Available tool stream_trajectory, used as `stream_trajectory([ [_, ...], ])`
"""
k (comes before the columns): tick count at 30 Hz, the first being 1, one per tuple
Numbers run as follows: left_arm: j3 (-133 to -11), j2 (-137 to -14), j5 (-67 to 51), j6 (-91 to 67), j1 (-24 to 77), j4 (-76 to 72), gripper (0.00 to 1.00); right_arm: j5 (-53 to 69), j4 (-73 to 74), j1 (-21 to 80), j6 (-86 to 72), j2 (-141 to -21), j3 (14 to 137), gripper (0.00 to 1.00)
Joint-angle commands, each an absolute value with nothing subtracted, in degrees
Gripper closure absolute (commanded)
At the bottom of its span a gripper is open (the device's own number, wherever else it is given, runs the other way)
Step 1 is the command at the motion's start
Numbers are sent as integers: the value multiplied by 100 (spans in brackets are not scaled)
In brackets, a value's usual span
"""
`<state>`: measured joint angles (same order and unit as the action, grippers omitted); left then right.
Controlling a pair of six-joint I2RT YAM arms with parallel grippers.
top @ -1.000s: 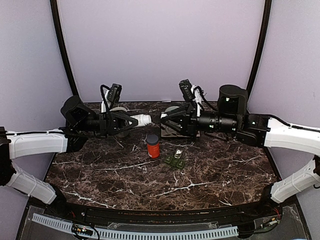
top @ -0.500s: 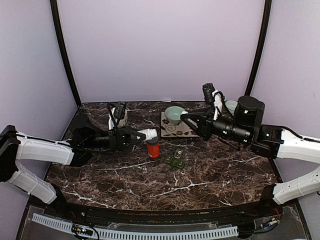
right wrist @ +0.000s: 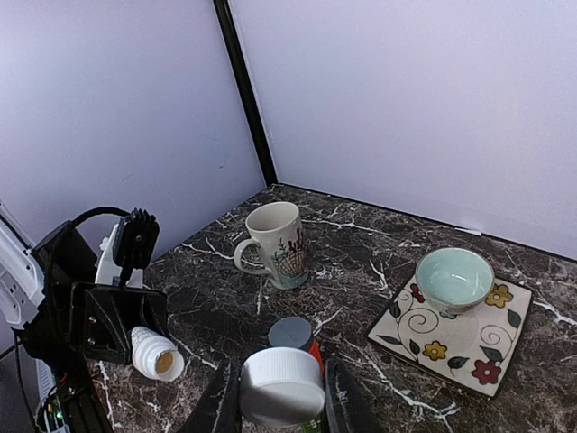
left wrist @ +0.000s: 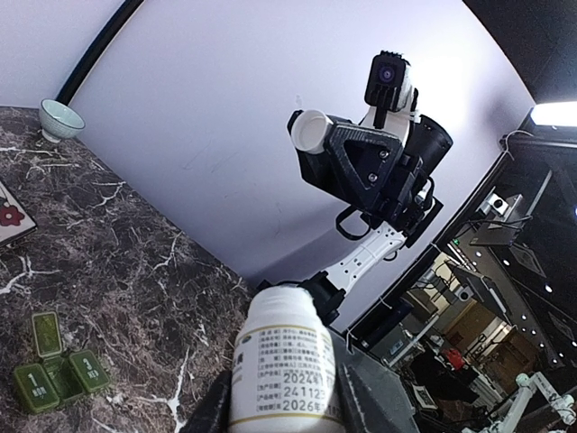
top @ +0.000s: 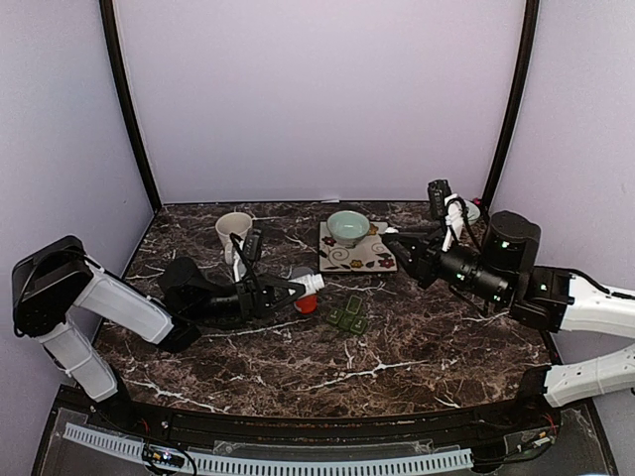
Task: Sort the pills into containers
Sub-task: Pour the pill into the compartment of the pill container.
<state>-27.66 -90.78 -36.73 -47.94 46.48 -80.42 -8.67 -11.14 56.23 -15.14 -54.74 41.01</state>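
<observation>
Well above the middle of the marble table (top: pixel 417 347), the left gripper (top: pixel 290 289) was clamped on a white pill bottle (top: pixel 310 285) held sideways. The dark green pill-box strip (top: pixel 347 319) lay just right of its mouth. Farther right, the right gripper (right wrist: pixel 280 397) pinched a white cap (right wrist: pixel 281 381).

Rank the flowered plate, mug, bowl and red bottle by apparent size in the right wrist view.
1. flowered plate
2. mug
3. bowl, close to the mug
4. red bottle, partly hidden behind the held white cap, so unsure
</observation>
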Motion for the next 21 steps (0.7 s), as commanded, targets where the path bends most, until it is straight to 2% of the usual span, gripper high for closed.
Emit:
stream_trajectory([
  [1,-2717,-9450,-3240,-4935,4880,-8885,100,-1104,-1375,5590,-1599,-5287,3919,100],
  [21,-2682,-10460,-1523,-4807,5425,-8883,100,-1406,-1324,5528,-1807,-4924,3486,100],
])
